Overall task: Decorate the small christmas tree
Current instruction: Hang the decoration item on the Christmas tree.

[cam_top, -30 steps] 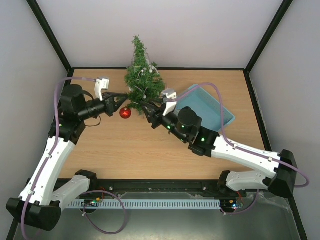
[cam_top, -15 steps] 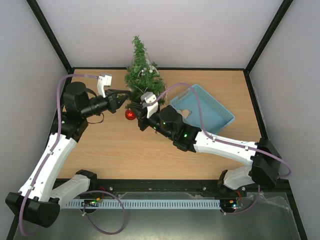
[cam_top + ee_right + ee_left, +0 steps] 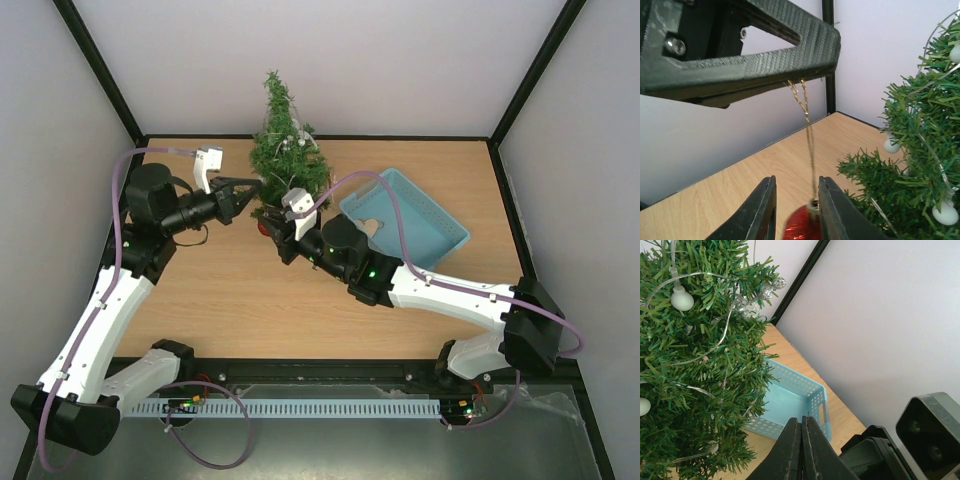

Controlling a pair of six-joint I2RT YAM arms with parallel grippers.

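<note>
While your left pincer (image 3: 250,187), seen from above, hovers just left of the small christmas tree (image 3: 285,150), the blue basket (image 3: 420,225) lies well to its right.

Left wrist: its tips are pressed together.

Right wrist: they pinch a gold string (image 3: 809,130), and the red bauble (image 3: 802,226) hangs between the spread tips of the right pincer (image 3: 796,186). A tug could slip the string free, and branches crowd the path to the right.

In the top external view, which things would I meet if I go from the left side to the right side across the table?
Left claw, holding a gold cord → small christmas tree → light blue basket.
</note>
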